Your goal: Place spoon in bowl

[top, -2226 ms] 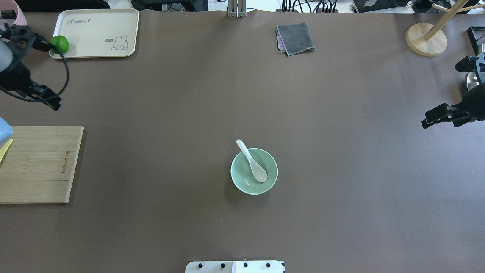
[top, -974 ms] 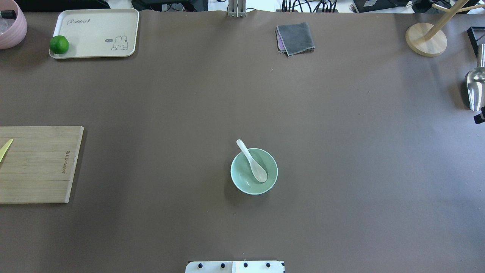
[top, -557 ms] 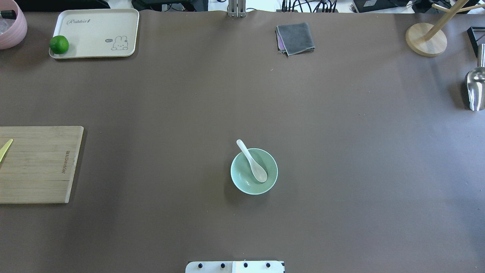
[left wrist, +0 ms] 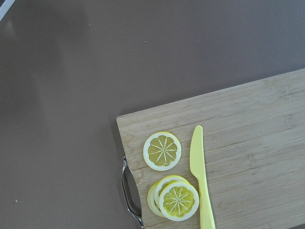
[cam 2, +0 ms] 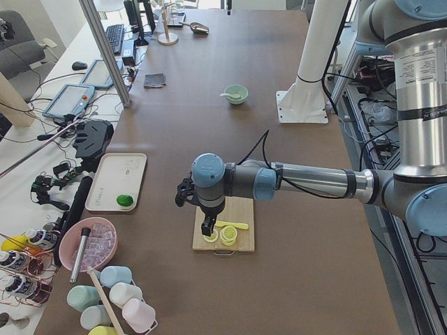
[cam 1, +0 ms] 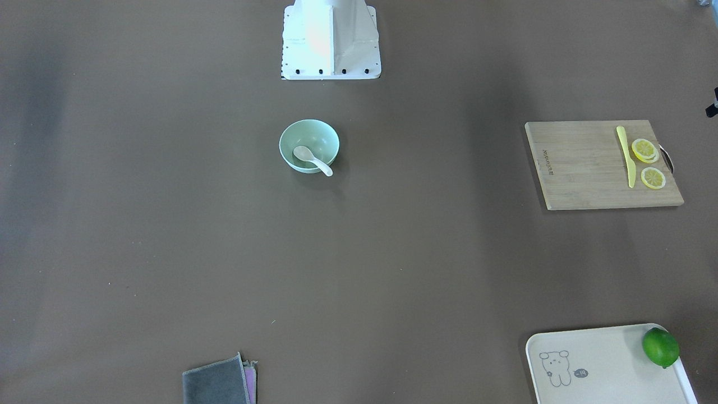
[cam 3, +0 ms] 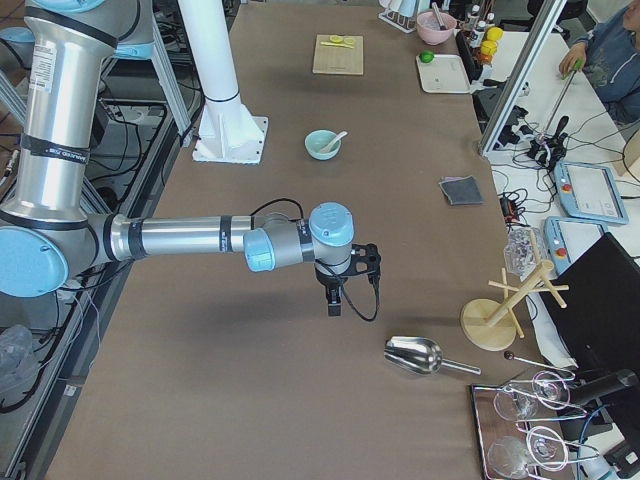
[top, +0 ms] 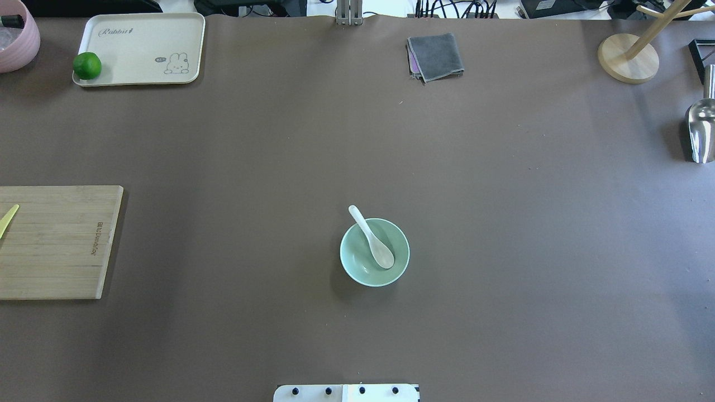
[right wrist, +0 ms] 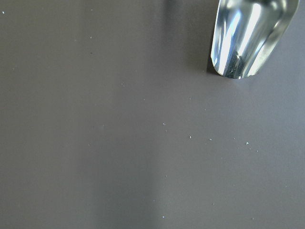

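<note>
One spoon point(top: 371, 237) and one bowl point(top: 353, 267) are all we count of the task's things. The spoon is small, white and glossy, with a deep oval scoop and a short thick handle. Its scoop lies inside the pale mint-green bowl. The handle leans on the rim and sticks out past it on the side away from the robot's base point(top: 346, 392). The bowl stands upright near the middle of the table point(top: 503, 223).

On the one cutting board point(left wrist: 257, 124) we count four lemon slices point(left wrist: 162, 150), three of them overlapping, and one yellow knife point(left wrist: 199, 171) just beside them. One lime point(top: 87, 65) sits on one tray point(top: 139, 56). One grey cloth point(top: 435, 56) and one metal scoop point(top: 701, 131) lie well apart from the bowl. The left gripper point(cam 2: 207, 230) hangs above the board and the right gripper point(cam 3: 334, 305) near the scoop. We cannot tell whether either pincer is apart or together.
</note>
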Tool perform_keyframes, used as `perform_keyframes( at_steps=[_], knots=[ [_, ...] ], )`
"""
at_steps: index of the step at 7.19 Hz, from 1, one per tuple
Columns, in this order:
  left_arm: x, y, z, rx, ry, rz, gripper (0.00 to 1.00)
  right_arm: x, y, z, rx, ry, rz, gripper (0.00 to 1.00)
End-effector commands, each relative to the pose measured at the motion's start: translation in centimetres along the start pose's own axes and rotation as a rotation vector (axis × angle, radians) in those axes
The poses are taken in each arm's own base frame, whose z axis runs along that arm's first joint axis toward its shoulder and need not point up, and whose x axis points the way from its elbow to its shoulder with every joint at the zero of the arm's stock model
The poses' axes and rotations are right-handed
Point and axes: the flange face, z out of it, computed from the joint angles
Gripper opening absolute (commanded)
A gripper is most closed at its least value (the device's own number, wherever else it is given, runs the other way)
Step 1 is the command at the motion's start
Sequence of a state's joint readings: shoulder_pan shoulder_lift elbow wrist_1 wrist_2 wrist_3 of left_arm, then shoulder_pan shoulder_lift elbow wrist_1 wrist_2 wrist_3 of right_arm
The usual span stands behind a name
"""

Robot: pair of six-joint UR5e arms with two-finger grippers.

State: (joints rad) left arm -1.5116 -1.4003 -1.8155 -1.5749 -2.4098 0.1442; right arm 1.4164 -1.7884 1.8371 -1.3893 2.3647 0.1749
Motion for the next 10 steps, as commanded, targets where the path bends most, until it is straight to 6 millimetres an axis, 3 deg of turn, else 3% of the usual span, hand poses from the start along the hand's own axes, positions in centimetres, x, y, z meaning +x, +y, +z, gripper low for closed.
perform_keyframes(
  at_steps=[1, 10],
  knots=[
    [-0.32, 0.16, 0.37, -0.006, 0.004, -0.009, 0.98, -0.05, 0.02, -0.21, 0.007, 0.0, -0.007, 1.0],
    [-0.76, 0.4, -0.16, 0.003, -0.008, -0.018, 0.98, 0.13, -0.03, -0.11, 0.008, 0.0, -0.004, 1.0]
  ],
)
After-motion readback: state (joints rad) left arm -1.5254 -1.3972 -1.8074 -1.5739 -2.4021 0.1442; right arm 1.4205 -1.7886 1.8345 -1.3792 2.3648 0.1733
